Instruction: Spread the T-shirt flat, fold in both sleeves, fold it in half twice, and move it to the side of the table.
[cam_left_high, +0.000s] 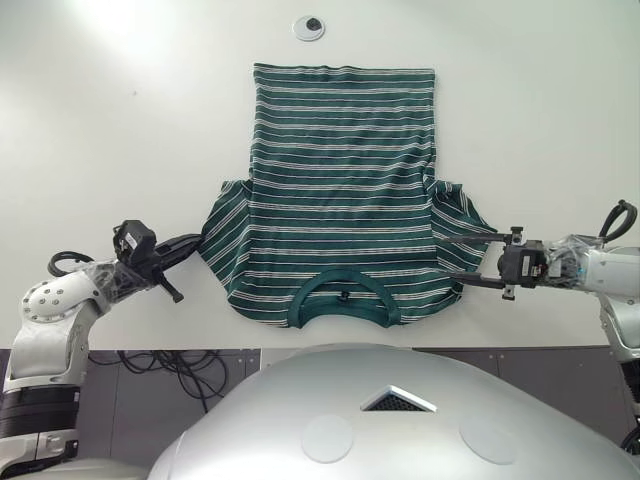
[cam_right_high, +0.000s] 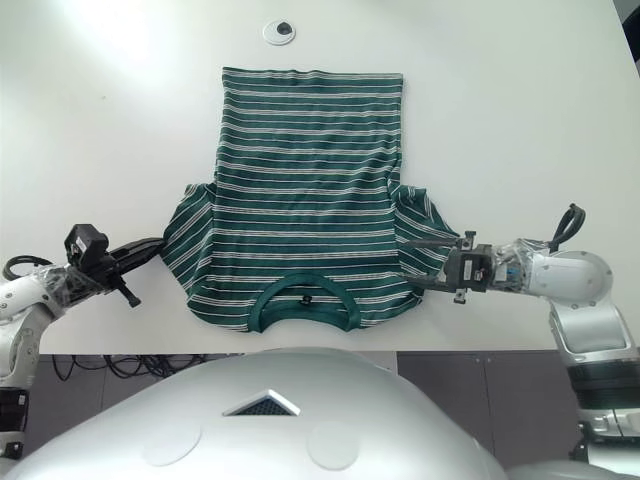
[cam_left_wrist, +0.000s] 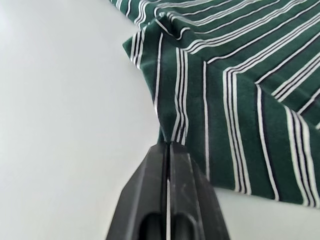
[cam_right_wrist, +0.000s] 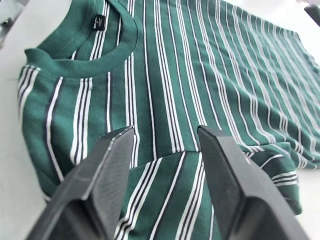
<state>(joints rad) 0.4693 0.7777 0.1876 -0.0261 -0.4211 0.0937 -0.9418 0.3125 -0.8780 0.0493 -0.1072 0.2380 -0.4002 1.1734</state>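
Observation:
A green T-shirt (cam_left_high: 340, 180) with white stripes lies spread on the white table (cam_left_high: 100, 150), its collar (cam_left_high: 345, 295) at the near edge and its hem far from me. My left gripper (cam_left_high: 195, 241) is shut on the edge of the shirt's left sleeve (cam_left_wrist: 175, 100), with the cloth puckered at its fingertips (cam_left_wrist: 167, 146). My right gripper (cam_left_high: 446, 256) stands open just over the right sleeve (cam_left_high: 458, 215), one finger on each side of a sleeve fold (cam_right_wrist: 165, 165), pointing toward the shirt's body.
A small round white disc (cam_left_high: 309, 27) with a dark centre sits on the table beyond the hem. Bare table lies to both sides of the shirt. The table's near edge runs just below the collar, with cables (cam_left_high: 170, 365) hanging under it.

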